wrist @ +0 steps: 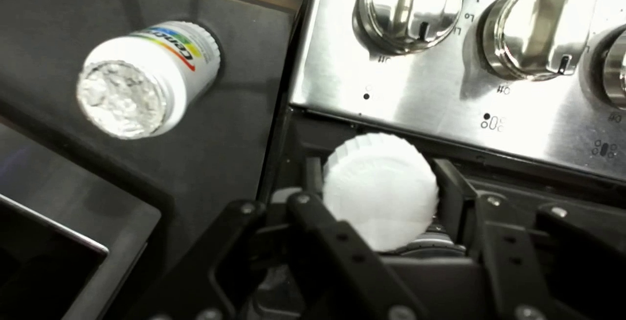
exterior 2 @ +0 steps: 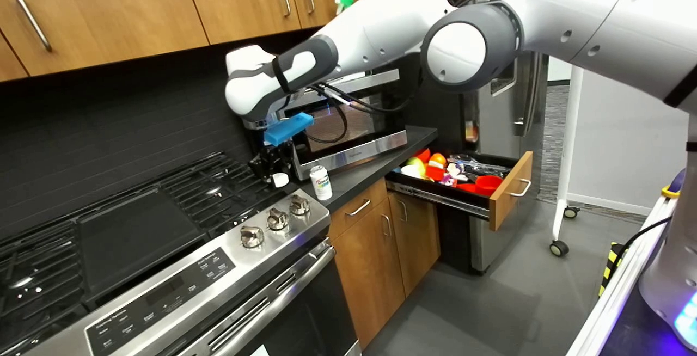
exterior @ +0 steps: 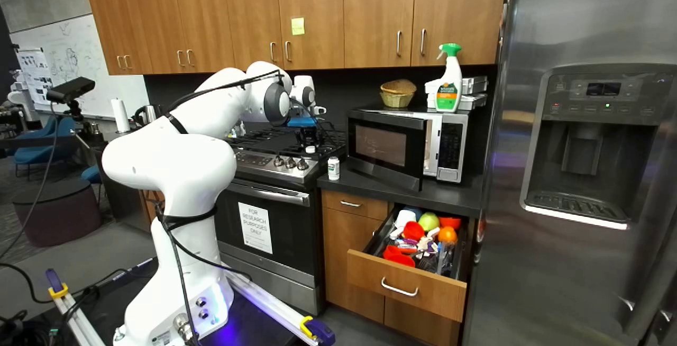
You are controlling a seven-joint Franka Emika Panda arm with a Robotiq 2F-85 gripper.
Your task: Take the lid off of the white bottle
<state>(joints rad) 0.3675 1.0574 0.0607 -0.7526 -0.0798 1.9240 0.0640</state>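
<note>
While the gripper (wrist: 381,182) pinches the white lid (wrist: 382,200), the white bottle (wrist: 151,78) stands uncapped.
Over the stove (exterior: 296,229), near its knobs (wrist: 411,9), I see the ridged lid caught between both fingers (wrist: 457,193). Just beside the stove, the bottle stands upright on the counter (wrist: 232,134), its crinkled silvery top (wrist: 122,100) showing. Farther from the stove sits the microwave (exterior: 450,145), its door (exterior: 381,143) ajar; farther along, a drawer (exterior: 439,296) gapes with red, green and orange things (exterior: 412,231), and the refrigerator (exterior: 582,266) stands farthest off.

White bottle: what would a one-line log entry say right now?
white bottle: upright on counter, silvery top showing | lid: off, held between fingers over stove | removal: done
</note>
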